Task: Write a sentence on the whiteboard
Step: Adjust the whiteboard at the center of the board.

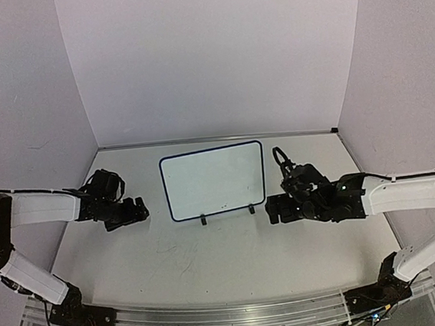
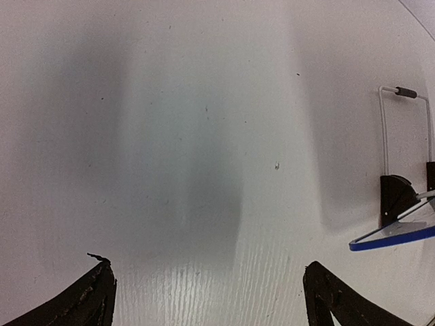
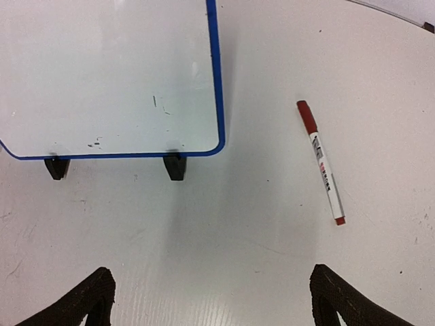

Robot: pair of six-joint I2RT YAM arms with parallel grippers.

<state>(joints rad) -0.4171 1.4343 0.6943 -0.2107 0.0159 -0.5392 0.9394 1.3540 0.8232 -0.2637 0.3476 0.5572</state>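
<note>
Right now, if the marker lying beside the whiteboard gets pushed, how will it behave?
The marker looks round and slim, so it would probably roll across the smooth table. It seems rigid and light, likely easy to lift.

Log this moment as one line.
left gripper: open, empty | right gripper: open, empty | red-capped marker: lying on table, right of whiteboard | whiteboard: nearly blank, only specks

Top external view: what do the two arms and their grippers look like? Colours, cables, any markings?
The left arm and right arm have white boxy shells between black joints, on black bases bolted to a silver rail. The left gripper and right gripper are all black and bulky. Thin dark cables run along both forearms. No markings visible.
</note>
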